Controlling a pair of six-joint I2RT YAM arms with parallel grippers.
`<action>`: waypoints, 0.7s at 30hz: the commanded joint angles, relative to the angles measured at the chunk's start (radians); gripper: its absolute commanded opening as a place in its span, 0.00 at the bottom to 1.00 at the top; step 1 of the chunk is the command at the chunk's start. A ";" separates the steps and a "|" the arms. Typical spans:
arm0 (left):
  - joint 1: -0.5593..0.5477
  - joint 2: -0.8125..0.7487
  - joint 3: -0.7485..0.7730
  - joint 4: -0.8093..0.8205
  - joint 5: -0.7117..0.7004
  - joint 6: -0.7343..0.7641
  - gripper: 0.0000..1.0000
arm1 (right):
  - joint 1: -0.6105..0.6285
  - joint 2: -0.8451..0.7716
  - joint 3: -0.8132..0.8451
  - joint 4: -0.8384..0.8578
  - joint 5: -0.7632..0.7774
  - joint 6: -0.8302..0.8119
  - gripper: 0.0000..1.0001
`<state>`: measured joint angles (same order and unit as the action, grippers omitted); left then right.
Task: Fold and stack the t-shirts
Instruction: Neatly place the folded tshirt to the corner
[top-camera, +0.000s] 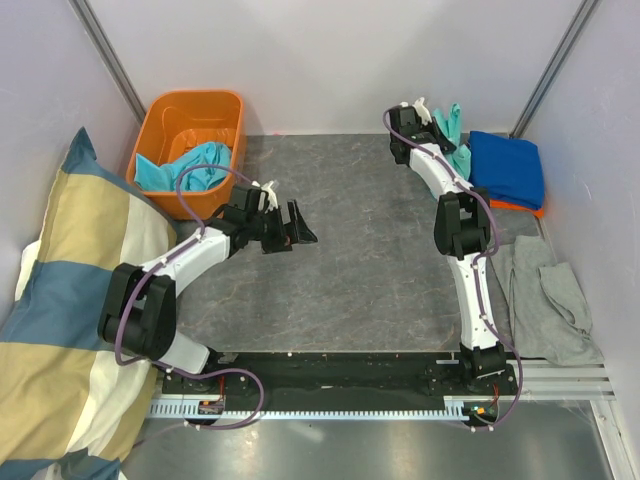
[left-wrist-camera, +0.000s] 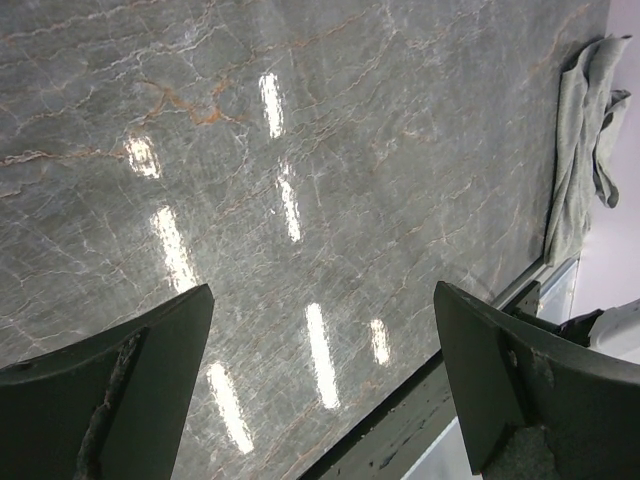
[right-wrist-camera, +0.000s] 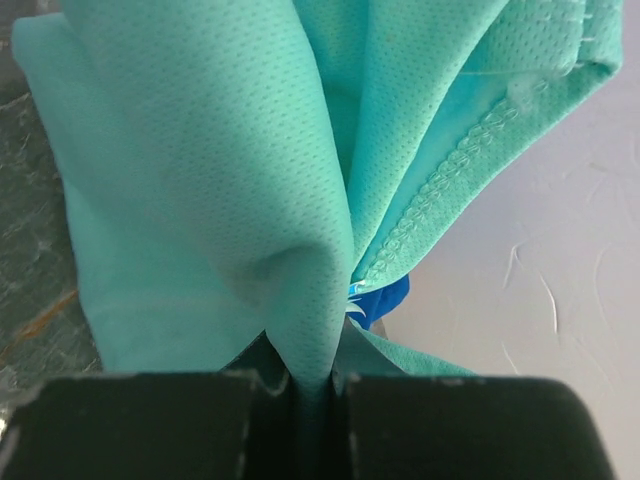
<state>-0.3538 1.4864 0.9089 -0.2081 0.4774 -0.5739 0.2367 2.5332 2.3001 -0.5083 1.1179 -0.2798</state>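
Beside the folded royal blue t-shirt (top-camera: 507, 165), the right gripper (right-wrist-camera: 313, 388) pinches a soft mint-teal t-shirt (right-wrist-camera: 200, 150), probably needing spreading on the grey marbled tabletop (top-camera: 380, 260), where the left gripper (left-wrist-camera: 322, 300) hovers, fingers apart.

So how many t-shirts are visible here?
4: turquoise shirt in the bin, mint shirt in the right gripper, blue shirt folded on the orange shirt. The bin may hide more.

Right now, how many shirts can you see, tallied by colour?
mint-teal shirt, pinched in the right pincer: 1
turquoise bundle in the orange bin: 1, possibly more bunched inside
royal blue shirt, folded: 1
orange shirt, under the blue one: 1
Total: 4
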 joint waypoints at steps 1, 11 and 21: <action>0.013 0.018 0.027 0.006 0.044 0.037 1.00 | -0.020 -0.050 0.027 0.111 0.076 -0.090 0.00; 0.022 0.037 0.041 0.012 0.058 0.039 1.00 | -0.063 -0.111 0.024 0.169 0.080 -0.130 0.00; 0.022 0.035 0.025 0.035 0.073 0.017 1.00 | -0.111 -0.183 -0.014 0.180 0.080 -0.108 0.00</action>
<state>-0.3367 1.5223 0.9173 -0.2062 0.5266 -0.5735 0.1455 2.4535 2.2921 -0.3691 1.1580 -0.3820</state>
